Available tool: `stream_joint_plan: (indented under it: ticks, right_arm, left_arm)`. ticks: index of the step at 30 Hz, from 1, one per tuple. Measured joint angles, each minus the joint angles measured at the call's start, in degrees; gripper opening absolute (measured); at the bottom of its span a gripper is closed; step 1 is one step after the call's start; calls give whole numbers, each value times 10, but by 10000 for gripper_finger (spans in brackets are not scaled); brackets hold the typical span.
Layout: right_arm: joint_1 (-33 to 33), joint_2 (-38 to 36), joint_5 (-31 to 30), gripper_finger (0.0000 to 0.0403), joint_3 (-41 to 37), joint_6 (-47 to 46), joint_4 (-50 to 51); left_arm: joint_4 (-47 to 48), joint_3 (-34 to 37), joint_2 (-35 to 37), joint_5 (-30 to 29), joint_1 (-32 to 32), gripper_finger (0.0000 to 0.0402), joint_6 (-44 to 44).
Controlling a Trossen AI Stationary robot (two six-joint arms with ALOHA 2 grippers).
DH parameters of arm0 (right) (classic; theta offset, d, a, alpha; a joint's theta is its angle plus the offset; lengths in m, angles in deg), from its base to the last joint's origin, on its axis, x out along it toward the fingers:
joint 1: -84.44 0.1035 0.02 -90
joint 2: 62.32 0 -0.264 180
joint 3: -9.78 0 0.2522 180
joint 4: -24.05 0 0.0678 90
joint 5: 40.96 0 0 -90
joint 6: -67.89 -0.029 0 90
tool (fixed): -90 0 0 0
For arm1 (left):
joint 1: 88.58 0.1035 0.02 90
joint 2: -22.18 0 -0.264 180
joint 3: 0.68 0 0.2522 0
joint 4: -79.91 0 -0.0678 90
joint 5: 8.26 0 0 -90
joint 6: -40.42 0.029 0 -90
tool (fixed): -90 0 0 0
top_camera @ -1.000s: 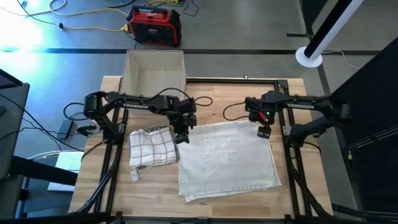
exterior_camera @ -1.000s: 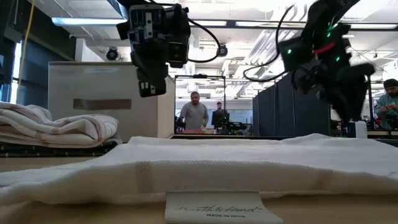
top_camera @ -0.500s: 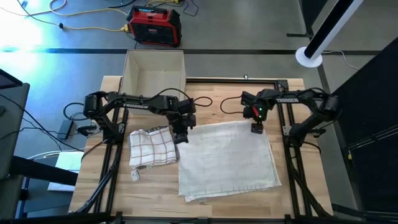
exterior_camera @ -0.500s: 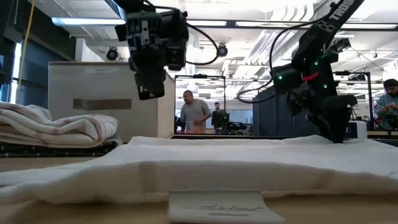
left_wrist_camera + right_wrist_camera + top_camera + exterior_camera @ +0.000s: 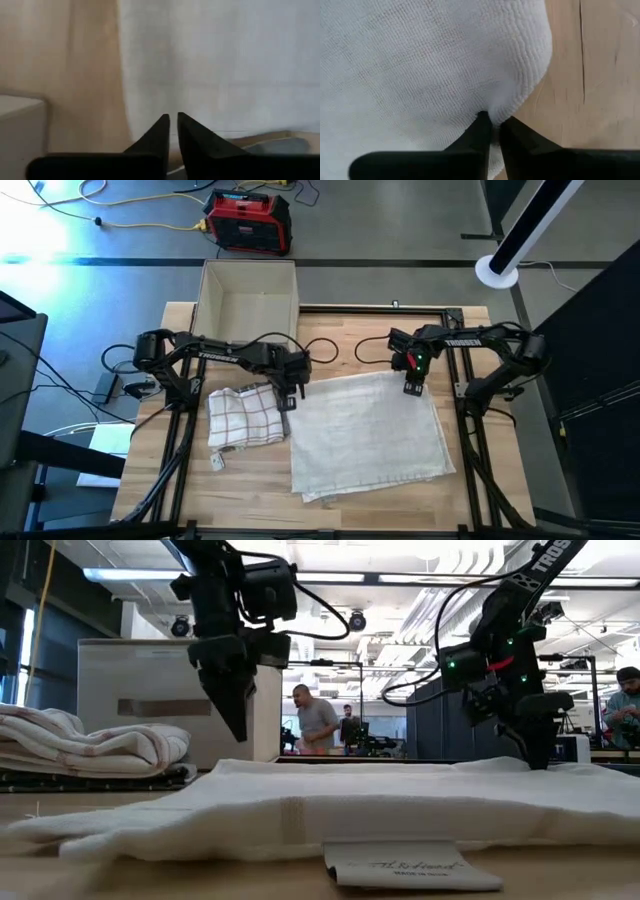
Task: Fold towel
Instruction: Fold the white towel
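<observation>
A white towel [image 5: 365,430] lies spread flat on the wooden table, right of centre. My right gripper [image 5: 412,387] is down on its far right corner and shut on it; the low view also shows this gripper [image 5: 535,758] at the towel's surface. My left gripper [image 5: 284,397] hangs a little above the towel's far left edge, pointing down. In the left wrist view its fingers [image 5: 172,120] stand almost together with nothing between them. In the low view the left gripper's tip [image 5: 240,730] is clear of the towel [image 5: 330,805]. My right gripper pinches the towel's far right corner [image 5: 517,102] between its two fingers, right at the rounded edge. The fingers come from above, pointing down. The corner stays low at the table and the cloth puckers slightly at the fingertips; one layer or several, I cannot tell.
A folded checked towel [image 5: 245,418] lies on the table left of the white one. An open box [image 5: 248,295] stands at the far left edge. Black frame rails [image 5: 470,430] run along both sides. People [image 5: 315,725] stand in the room behind.
My right gripper has gone toward the table's left and far edge, dropped onto the towel's far right corner and shut on it. My left gripper has turned, shifted slightly left and come lower. The towel's near edge has slid a little toward the right.
</observation>
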Motion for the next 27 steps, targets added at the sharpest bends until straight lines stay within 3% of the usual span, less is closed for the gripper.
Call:
stream_joint_plan:
  ticks: [4, 11, 16, 21, 27]
  right_arm:
    - [0, 0, 2, 4, 0, -2, 1]
    - [0, 0, 13, 4, 0, 0, 2]
    - [0, 0, 17, 4, 0, 2, 3]
    - [0, 0, 19, 4, 0, 2, 3]
    - [0, 0, 20, 4, 0, 2, 3]
  left_arm:
    - [-5, 10, -5, -19, -5, 101, 1]
    - [-38, 21, -5, -120, 10, 175, 28]
    - [-53, 21, -6, -75, 29, 187, 41]
    - [-52, 20, -17, -66, 31, 188, 32]
    - [-68, 18, -78, -49, 15, 188, 12]
